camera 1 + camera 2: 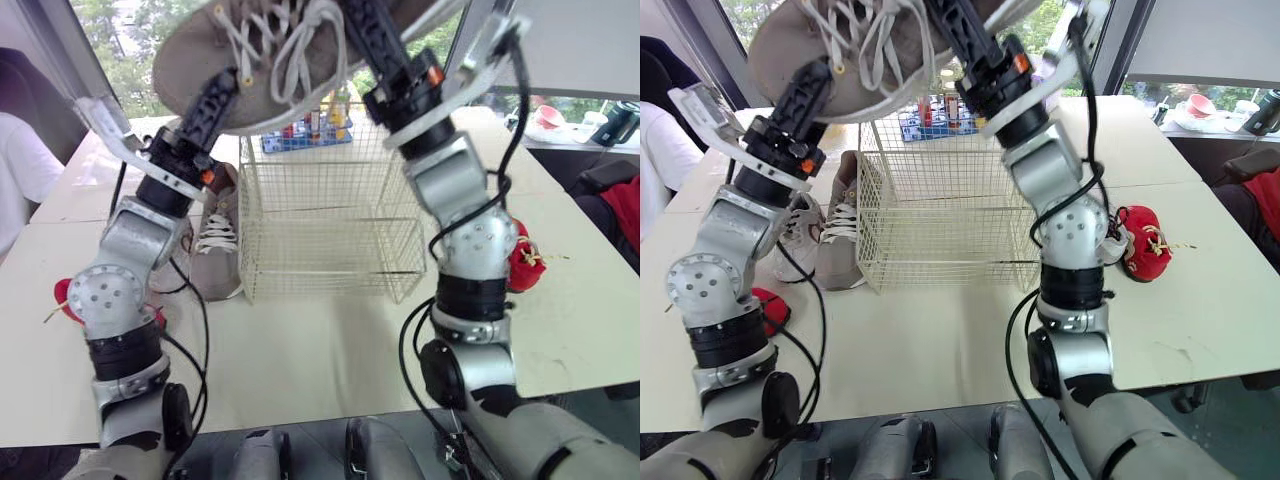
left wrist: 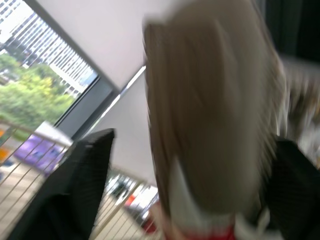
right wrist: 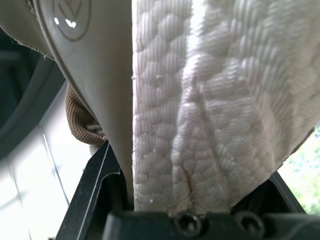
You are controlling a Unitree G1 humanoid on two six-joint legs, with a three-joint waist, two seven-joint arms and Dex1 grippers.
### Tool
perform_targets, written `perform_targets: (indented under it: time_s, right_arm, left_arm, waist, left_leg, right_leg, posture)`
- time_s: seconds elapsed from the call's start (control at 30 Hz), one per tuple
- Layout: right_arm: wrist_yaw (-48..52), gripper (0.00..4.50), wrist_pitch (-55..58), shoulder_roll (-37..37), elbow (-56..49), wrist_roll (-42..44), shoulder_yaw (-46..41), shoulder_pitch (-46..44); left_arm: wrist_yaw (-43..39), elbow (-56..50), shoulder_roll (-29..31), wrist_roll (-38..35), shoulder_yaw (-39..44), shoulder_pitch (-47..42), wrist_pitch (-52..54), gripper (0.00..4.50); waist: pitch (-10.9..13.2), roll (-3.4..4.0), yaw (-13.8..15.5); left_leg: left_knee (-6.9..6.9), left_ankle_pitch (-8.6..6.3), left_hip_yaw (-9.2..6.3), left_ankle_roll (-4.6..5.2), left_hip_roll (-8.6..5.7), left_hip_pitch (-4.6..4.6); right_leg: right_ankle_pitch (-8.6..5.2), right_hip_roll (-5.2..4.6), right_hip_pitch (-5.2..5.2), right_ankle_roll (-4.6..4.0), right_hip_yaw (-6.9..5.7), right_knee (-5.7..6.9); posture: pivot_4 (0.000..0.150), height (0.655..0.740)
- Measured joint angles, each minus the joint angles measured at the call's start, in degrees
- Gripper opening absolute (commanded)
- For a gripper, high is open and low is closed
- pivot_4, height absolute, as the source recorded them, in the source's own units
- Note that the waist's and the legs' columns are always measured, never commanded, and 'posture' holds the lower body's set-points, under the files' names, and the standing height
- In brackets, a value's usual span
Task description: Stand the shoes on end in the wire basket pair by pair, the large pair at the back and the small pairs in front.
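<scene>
A large tan shoe with white laces hangs high above the white wire basket (image 1: 330, 225). My left gripper (image 1: 230, 82) is opening at its toe end. My right gripper (image 1: 356, 22) is shut on the other end, and in the right wrist view the shoe's tan heel (image 3: 100, 75) and white sole (image 3: 210, 110) sit between its jaws. The left wrist view has the blurred tan shoe (image 2: 205, 115) between my black fingers (image 2: 75, 190). A tan shoe and a grey-white shoe lie left of the basket. One small red shoe (image 1: 525, 258) lies to its right, another (image 1: 62, 296) at far left.
A blue crate of bottles (image 1: 305, 130) stands behind the basket. A person in white (image 1: 20, 175) sits at the far left. A pink bowl (image 1: 548, 115) and a dark kettle (image 1: 620, 122) stand on the far right table. Bare tabletop (image 1: 320, 350) lies in front of the basket.
</scene>
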Motion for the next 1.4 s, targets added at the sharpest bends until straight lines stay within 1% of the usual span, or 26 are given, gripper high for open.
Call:
perform_targets:
  time_s: [0.1,0.2,0.23,0.33,0.4,0.43,0.5,0.57,0.67,0.77,0.87,1.0,1.03,1.2,1.27,1.3,1.37,1.4]
  right_arm:
    - [3.6,1.79,-0.4,-4.2,4.2,0.3,-2.7,-6.6]
    - [8.0,1.79,1.2,-12.8,8.0,1.0,-5.6,-12.1]
    - [12.2,1.79,1.2,-17.6,10.7,-0.3,-5.7,-13.8]
    - [26.4,1.79,-0.9,-30.4,20.2,-9.6,-2.1,-18.1]
    - [36.5,1.79,-4.2,-35.3,28.3,-17.3,2.4,-21.0]
    - [40.6,1.79,-5.4,-36.3,31.8,-20.3,4.4,-22.2]
    - [48.2,1.79,-8.1,-36.9,38.1,-26.0,8.3,-24.1]
    - [54.0,1.79,-10.9,-36.7,43.0,-30.7,11.5,-25.2]
    - [59.9,1.79,-15.6,-35.9,48.9,-36.5,14.3,-26.2]
    - [63.2,1.79,-21.1,-34.5,52.6,-40.6,15.0,-28.2]
    - [65.8,1.79,-24.6,-33.0,54.9,-43.4,15.5,-28.8]
    - [68.0,1.79,-25.9,-29.5,61.9,-46.8,16.0,-29.2]
    - [68.2,1.79,-26.0,-29.0,63.6,-47.5,15.9,-29.4]
    - [68.8,1.79,-26.2,-27.8,69.4,-50.8,15.8,-30.2]
    - [68.0,2.81,-26.3,-27.4,71.2,-51.6,15.1,-30.2]
    - [67.5,3.23,-26.4,-27.1,71.9,-52.0,14.7,-30.3]
    - [66.4,4.3,-26.7,-26.7,73.4,-52.9,14.4,-30.2]
    - [65.9,4.46,-26.8,-26.7,73.9,-53.4,14.2,-30.2]
  left_arm:
    - [0.0,-3.3,4.2,0.1,-2.8,2.9,4.0,4.41]
    - [-0.4,-7.3,9.1,-1.0,-4.0,4.7,6.9,4.41]
    - [-0.6,-9.0,11.9,-1.1,-3.9,4.9,7.7,4.41]
    - [-1.3,-12.6,18.8,-2.9,-1.9,7.0,9.6,4.41]
    - [-2.4,-13.9,23.5,-5.2,-0.5,8.9,11.0,4.41]
    - [-3.5,-14.6,25.7,-6.5,0.3,10.1,11.8,4.41]
    - [-6.6,-16.3,30.5,-9.1,2.3,14.0,13.9,4.41]
    - [-9.4,-17.3,33.7,-11.3,4.1,17.9,15.3,4.41]
    - [-12.4,-18.1,36.0,-13.6,6.9,23.3,16.3,4.41]
    - [-13.9,-18.4,36.3,-13.6,8.3,27.1,16.2,4.41]
    - [-14.0,-18.4,36.1,-12.9,8.3,28.0,15.2,4.41]
    - [-14.1,-18.4,35.5,-10.6,7.0,27.7,13.6,4.41]
    - [-14.1,-18.3,35.5,-10.1,6.7,27.7,13.5,4.41]
    - [-14.2,-18.2,34.8,-8.3,5.4,27.7,12.5,4.41]
    - [-14.1,-18.3,34.4,-7.9,5.3,28.1,12.3,4.5]
    - [-14.0,-18.3,34.4,-7.5,5.3,28.4,12.2,4.5]
    - [-14.0,-18.4,34.2,-6.7,5.3,28.8,12.2,4.5]
    - [-14.0,-18.4,34.2,-6.5,5.2,28.9,12.2,4.5]
  waist:
    - [0.0,0.03,0.1]
    - [0.0,0.01,0.3]
    - [0.0,0.02,0.3]
    - [0.0,0.03,0.0]
    - [0.0,0.05,-0.6]
    - [0.1,0.09,-0.8]
    - [0.1,0.13,-1.5]
    - [0.1,0.16,-1.7]
    - [0.1,0.2,-1.6]
    - [0.1,0.23,-1.3]
    - [0.1,0.22,-0.9]
    - [0.1,0.24,-0.3]
    - [0.1,0.24,-0.1]
    - [0.1,0.24,-0.1]
    - [0.1,0.24,-0.2]
    - [0.1,0.24,-0.2]
    - [0.1,0.24,-0.1]
    - [0.1,0.24,-0.1]
  left_leg:
    - [-0.03,-0.02,0.01,0.03,0.0,-0.05]
    - [-0.06,-0.07,0.0,0.09,-0.01,-0.12]
    - [-0.07,-0.12,0.02,0.16,-0.04,-0.13]
    - [-0.12,-0.23,0.14,0.34,-0.06,-0.08]
    - [-0.14,-0.24,0.29,0.35,-0.01,0.01]
    - [-0.16,-0.23,0.32,0.34,0.04,0.05]
    - [-0.18,-0.2,0.31,0.27,0.13,0.05]
    - [-0.19,-0.11,0.3,0.13,0.16,-0.01]
    - [-0.18,-0.04,0.34,0.0,0.14,-0.17]
    - [-0.18,0.01,0.35,-0.09,0.13,-0.17]
    - [-0.12,-0.01,0.36,-0.07,0.12,-0.15]
    - [-0.12,0.07,0.38,-0.21,0.13,-0.17]
    - [-0.14,0.18,0.37,-0.41,0.13,-0.17]
    - [-0.19,0.18,0.37,-0.42,0.12,-0.22]
    - [-0.19,0.18,0.38,-0.42,0.12,-0.23]
    - [-0.19,0.18,0.38,-0.42,0.12,-0.23]
    - [-0.19,0.19,0.37,-0.43,0.12,-0.23]
    - [-0.18,0.19,0.37,-0.44,0.12,-0.23]
  right_leg:
    - [0.0,-0.02,0.01,0.0,-0.01,-0.15]
    - [0.0,-0.03,0.03,0.0,-0.02,-0.34]
    - [0.0,-0.04,0.03,0.0,-0.02,-0.42]
    - [-0.02,-0.06,0.04,0.0,0.06,-0.5]
    - [-0.03,-0.02,-0.01,0.0,0.16,-0.45]
    - [-0.03,0.02,-0.02,-0.01,0.17,-0.43]
    - [-0.07,0.1,-0.08,-0.09,0.16,-0.34]
    - [-0.08,0.12,-0.23,-0.12,0.17,-0.23]
    - [-0.08,0.09,-0.46,-0.13,0.21,-0.13]
    - [-0.08,0.08,-0.45,-0.12,0.22,-0.13]
    - [-0.07,0.06,-0.36,-0.14,0.22,-0.18]
    - [-0.02,0.07,-0.43,-0.22,0.22,-0.16]
    - [-0.02,0.07,-0.44,-0.22,0.22,-0.16]
    - [-0.02,0.06,-0.47,-0.22,0.21,-0.22]
    - [-0.02,0.06,-0.48,-0.21,0.22,-0.24]
    - [-0.02,0.06,-0.48,-0.21,0.22,-0.23]
    - [-0.01,0.06,-0.47,-0.21,0.21,-0.21]
    - [-0.01,0.06,-0.47,-0.21,0.21,-0.2]
  posture:
    - [0.15,0.74]
    - [0.15,0.74]
    - [0.15,0.74]
    - [0.15,0.74]
    - [0.15,0.74]
    - [0.15,0.74]
    - [0.15,0.74]
    - [0.15,0.74]
    - [0.15,0.74]
    - [0.15,0.74]
    - [0.15,0.74]
    - [0.15,0.74]
    - [0.15,0.74]
    - [0.15,0.74]
    - [0.15,0.74]
    - [0.15,0.74]
    - [0.15,0.74]
    - [0.15,0.74]
